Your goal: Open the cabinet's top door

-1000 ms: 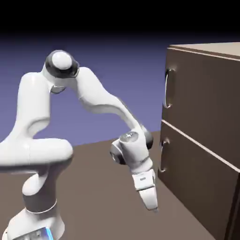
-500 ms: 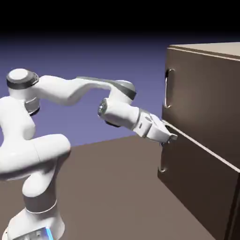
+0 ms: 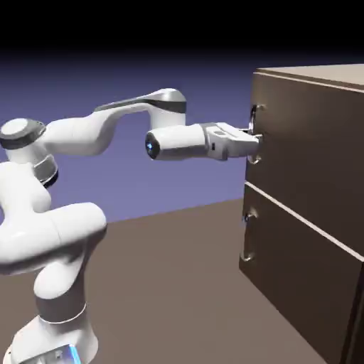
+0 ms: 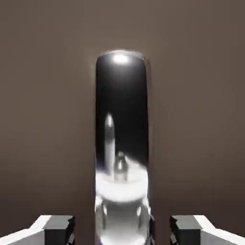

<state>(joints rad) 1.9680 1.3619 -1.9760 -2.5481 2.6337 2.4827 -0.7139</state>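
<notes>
The dark brown cabinet [image 3: 313, 213] stands at the exterior view's right. Its top door [image 3: 306, 142] looks closed, flush with the front. My gripper [image 3: 254, 139] reaches level across to the lower part of the door's silvery loop handle [image 3: 254, 112]. In the hand view the handle [image 4: 122, 143] rises large and shiny from between my fingertips [image 4: 60, 229], against the brown door panel [image 4: 43, 95]. The gripper [image 4: 122, 229] is open: one tip stands on each side of the handle, with a gap on either side.
Below the top door sits the matching lower panel [image 3: 298, 270] with its own handle [image 3: 247, 238]. The brown table [image 3: 178, 284] stretches between my base and the cabinet.
The arm has swung up from low in front of the lower panel, past the seam between the panels, to the top door's handle. The hand now lies level.
</notes>
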